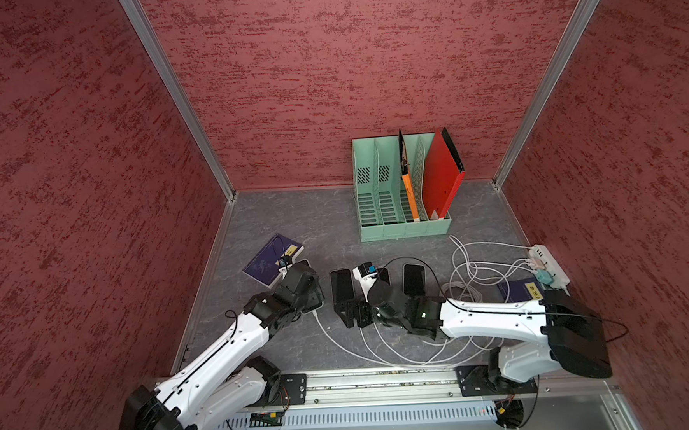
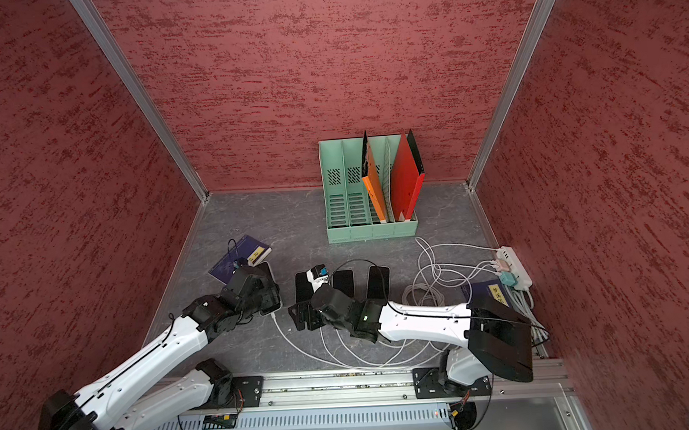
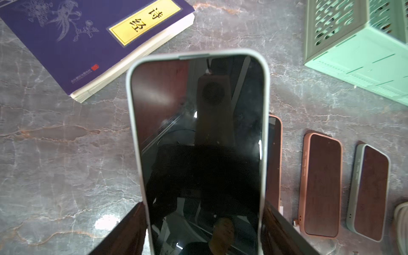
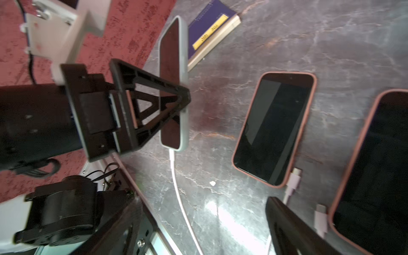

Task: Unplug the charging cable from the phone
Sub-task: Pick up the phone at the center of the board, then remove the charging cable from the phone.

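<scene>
Cable (image 4: 180, 198) hangs limp, plug (image 4: 171, 154) probably tight; our left gripper (image 3: 203, 229) clamps the phone (image 4: 174, 55) edgewise, right gripper (image 1: 353, 313) gapes empty; we'd pinch the plug.

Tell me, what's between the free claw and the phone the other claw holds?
Just the white charging cable, plugged into the held phone and trailing across bare table toward the open right gripper. The right wrist view shows it.

In both top views the rack (image 1: 404, 231) stands right of centre. Below it phones (image 1: 414, 279) lie side by side, a book (image 1: 264, 264) to their left, the power strip (image 1: 550, 264) to their right. Cables (image 1: 462, 288) loop between phones and strip.
</scene>
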Motion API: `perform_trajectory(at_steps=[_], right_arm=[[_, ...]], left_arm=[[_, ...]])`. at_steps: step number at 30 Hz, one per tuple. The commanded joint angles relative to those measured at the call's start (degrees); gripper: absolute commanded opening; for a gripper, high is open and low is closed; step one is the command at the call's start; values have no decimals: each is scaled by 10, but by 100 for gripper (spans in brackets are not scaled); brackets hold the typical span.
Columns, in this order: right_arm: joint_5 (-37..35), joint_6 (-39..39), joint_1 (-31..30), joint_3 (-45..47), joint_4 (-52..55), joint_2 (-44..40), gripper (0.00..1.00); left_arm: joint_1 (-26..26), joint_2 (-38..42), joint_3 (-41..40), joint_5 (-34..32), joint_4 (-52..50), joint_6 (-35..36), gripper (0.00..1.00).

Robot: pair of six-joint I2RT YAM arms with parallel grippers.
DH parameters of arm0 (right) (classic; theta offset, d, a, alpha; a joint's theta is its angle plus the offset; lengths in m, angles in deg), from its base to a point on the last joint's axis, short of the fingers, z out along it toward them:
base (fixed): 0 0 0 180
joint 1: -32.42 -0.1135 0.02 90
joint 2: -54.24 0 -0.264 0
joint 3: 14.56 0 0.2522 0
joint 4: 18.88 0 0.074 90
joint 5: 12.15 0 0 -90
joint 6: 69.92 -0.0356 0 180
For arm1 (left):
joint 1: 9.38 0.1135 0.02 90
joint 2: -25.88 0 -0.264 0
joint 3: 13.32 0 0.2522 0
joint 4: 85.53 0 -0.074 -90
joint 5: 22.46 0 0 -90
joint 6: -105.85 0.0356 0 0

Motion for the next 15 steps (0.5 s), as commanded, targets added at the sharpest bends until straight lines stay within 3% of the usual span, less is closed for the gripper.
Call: perform_trajectory(at_steps=[1,9,15], right_arm=[[2,10,-7,-2,-55,-1,86],[75,20,-8,-25,-93,50,70],[136,39,-12,-50,-97,90,66]], left_arm=[[-4,31,-5,-14,38,3,0],[-13,94,-24,-12,54,1,0],[-23,123,-34,-20,68,1,0]])
